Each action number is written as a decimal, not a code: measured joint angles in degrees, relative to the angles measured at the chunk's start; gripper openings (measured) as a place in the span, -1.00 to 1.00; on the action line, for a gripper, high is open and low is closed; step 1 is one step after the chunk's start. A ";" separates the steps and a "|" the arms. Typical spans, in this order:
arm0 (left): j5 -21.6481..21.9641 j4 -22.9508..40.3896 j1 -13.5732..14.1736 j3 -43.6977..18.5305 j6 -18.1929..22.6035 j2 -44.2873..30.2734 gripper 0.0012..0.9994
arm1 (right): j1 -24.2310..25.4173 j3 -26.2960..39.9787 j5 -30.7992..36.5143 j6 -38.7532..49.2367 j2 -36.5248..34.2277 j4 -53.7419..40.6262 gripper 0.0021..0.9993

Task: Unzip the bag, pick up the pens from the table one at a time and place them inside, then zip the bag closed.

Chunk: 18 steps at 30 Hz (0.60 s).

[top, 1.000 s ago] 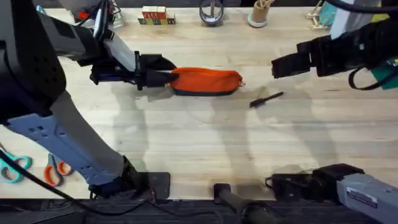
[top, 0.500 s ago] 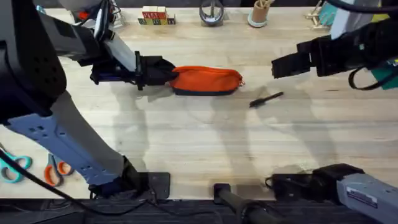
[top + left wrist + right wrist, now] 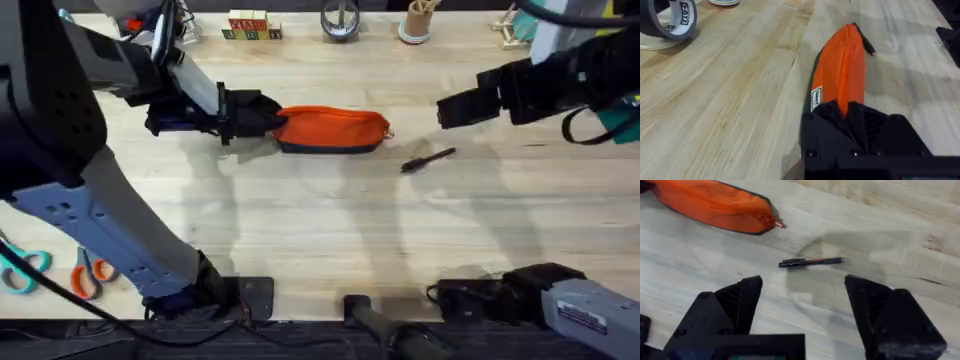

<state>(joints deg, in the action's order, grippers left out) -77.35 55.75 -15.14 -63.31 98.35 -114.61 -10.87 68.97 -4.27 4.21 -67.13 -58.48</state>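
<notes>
We see the left arm stretched out from its base at the lower left, crossing the light wood table (image 3: 300, 230) on a long diagonal, and its left gripper (image 3: 268, 122) sits clamped on the left end of the orange pencil pouch (image 3: 332, 128), fingers closed over the fabric. From the left wrist view we look straight down the pouch's length: the zipper seam runs along its top ridge, a small white label (image 3: 816, 98) is sewn on the side near the gripper, but its print is too small for us to read. Off to the side stands a roll of dark tape (image 3: 669, 20) with dark lettering on its white inner core; we can't make out the letters with any confidence. Over on the other side, the right arm reaches in from the right edge, held level above the table, and its right gripper (image 3: 440, 110) hangs in the air with the jaws spread wide and nothing between them. The right wrist view looks down on the black pen (image 3: 811, 262), lying flat on the wood, just beside the pouch's zipper-pull end and apart from it. At the near left corner lie two pairs of scissors (image 3: 60, 272), one teal-handled, one orange-handled. Along the far edge we spot lettered blocks (image 3: 250, 26).
</notes>
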 joint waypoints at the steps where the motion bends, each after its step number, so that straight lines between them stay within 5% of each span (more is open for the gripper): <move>1: 0.01 0.00 0.00 0.00 0.00 0.00 -0.92 | 0.00 0.00 0.00 1.16 -0.02 0.00 1.00; 18: 0.01 0.00 0.00 0.00 0.00 0.00 -0.92 | 0.00 0.00 0.02 10.88 -0.02 -5.05 1.00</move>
<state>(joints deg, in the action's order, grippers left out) -77.34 55.75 -15.14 -63.31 98.35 -114.61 -10.87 68.97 -4.25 15.09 -67.15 -63.53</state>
